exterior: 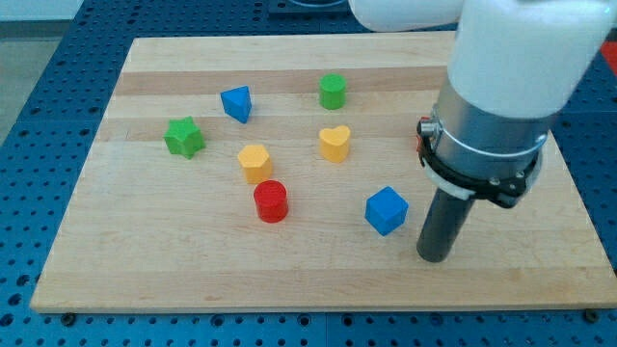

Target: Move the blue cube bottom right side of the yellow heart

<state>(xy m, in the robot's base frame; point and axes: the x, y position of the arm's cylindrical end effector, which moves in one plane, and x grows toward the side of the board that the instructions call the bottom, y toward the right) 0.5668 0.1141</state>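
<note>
The blue cube (387, 210) lies on the wooden board (145, 260), below and to the right of the yellow heart (335, 143). My tip (434, 256) rests on the board just right of the blue cube and slightly lower, with a small gap between them. The arm's grey and white body covers the board's upper right part.
A yellow block (254, 162) and a red cylinder (271, 201) sit left of the cube. A green cylinder (333, 91), a blue block (236, 103) and a green star (183, 137) lie toward the view's top left. A red bit (421, 146) peeks out by the arm.
</note>
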